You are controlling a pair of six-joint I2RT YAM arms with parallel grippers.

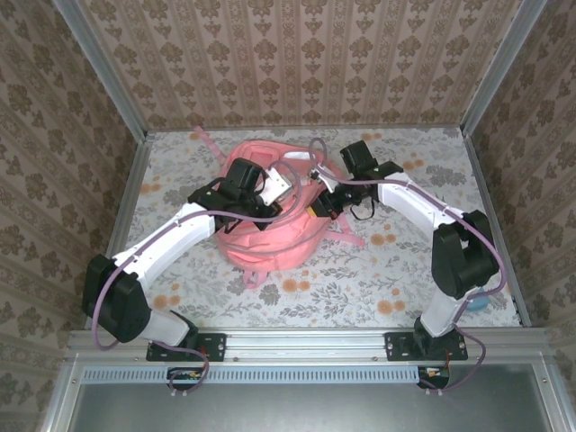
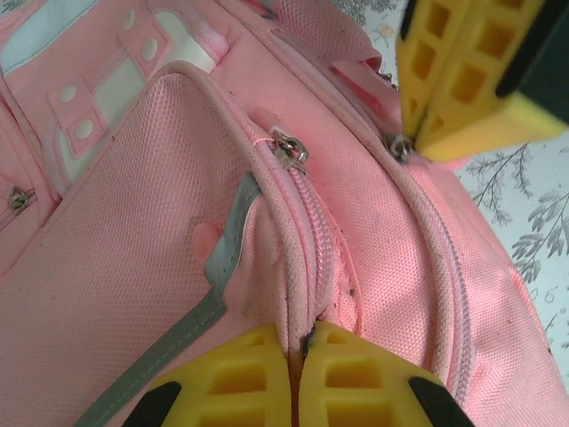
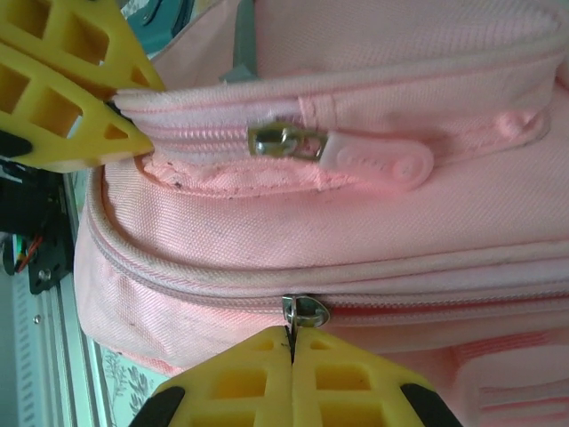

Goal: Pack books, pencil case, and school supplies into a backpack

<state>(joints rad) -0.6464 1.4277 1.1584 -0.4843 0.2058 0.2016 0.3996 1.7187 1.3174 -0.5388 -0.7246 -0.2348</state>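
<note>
Backpack [image 1: 270,245] pink, with grey reflective stripe [image 2: 222,258].

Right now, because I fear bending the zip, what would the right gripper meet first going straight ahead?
The right gripper is shut at the metal zip slider on the backpack, seemingly pinching its tab; going on, it would press that slider first.

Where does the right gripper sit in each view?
Top external: right gripper at the right side of the backpack.
Left wrist: gripper at top right, tips at the zipper slider.
Right wrist: gripper at bottom centre, shut on that slider.
Shared landmark: the zipper slider.
</note>
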